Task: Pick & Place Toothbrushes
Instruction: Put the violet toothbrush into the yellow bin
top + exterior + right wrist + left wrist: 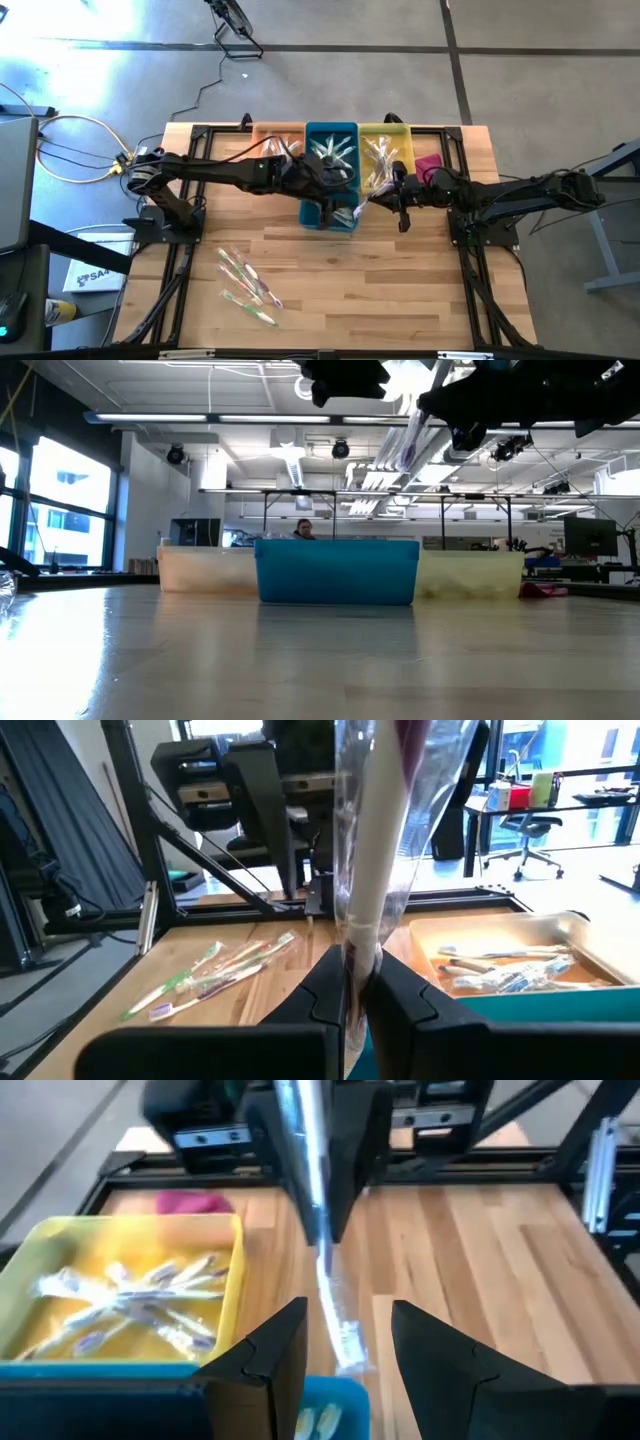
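Presently I am watching the right tool [352, 995] pinching a wrapped toothbrush [375, 850] just past the blue bin's [330, 135] near edge. The left tool [345, 1350], fingers spread, is hovering right opposite, the brush's free end lying between its fingers. More toothbrushes [248, 285] are lying on the table [400, 290], well in front of both tools.

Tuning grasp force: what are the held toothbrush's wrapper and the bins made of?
Held toothbrush wrapper: looks like thin clear plastic film, glossy and crinkled, with glare streaks. Blue bin and yellow bin: likely rigid moulded plastic, smooth, slightly translucent walls. Right hand pinches the wrapper.
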`<state>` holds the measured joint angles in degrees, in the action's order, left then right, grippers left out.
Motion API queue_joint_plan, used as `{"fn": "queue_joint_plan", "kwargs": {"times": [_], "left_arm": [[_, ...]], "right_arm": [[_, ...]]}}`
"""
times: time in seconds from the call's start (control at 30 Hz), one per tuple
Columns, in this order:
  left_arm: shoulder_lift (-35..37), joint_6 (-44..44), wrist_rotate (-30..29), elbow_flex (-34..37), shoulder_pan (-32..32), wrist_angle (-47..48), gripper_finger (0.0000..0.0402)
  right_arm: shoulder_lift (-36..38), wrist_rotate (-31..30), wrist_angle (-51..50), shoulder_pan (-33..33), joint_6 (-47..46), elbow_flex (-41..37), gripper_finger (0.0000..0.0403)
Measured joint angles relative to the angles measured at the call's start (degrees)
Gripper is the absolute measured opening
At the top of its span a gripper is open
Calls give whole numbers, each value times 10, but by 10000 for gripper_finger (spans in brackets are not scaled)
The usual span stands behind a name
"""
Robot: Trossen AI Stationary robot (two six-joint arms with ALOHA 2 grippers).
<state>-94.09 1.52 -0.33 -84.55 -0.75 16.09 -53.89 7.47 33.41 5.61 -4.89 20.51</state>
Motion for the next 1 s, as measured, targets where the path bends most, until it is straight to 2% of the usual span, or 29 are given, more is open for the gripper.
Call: {"fn": "queue_joint_plan", "kwargs": {"times": [0.17, 0.23, 0.37, 0.43, 0.57, 0.7, 0.83, 1.0], "left_arm": [[3, 1, -20, 0, 0, 32, 143], [4, 12, -20, 15, 0, 9, 143], [18, 26, -20, 109, -2, -101, 143], [29, 22, -16, 163, -7, -185, 143], [77, -5, -15, 275, -15, -252, 143], [144, -8, -5, 357, -15, -293, 143], [243, 27, -7, 446, -15, -345, 143], [382, 25, -35, 564, -23, -369, 143]], "right_arm": [[0, 1, -30, 0, -6, 0, 15], [0, -1, -41, 0, -20, 0, 15], [0, 1, -65, 0, -45, 0, 15], [0, 1, -81, 0, -54, 0, 15], [0, -1, -115, 0, -61, 0, 15], [-8, -14, -118, 0, -78, -1, 15], [-12, -59, -117, 0, -101, 0, 15], [-15, -119, -109, 0, -125, 0, 15]]}}
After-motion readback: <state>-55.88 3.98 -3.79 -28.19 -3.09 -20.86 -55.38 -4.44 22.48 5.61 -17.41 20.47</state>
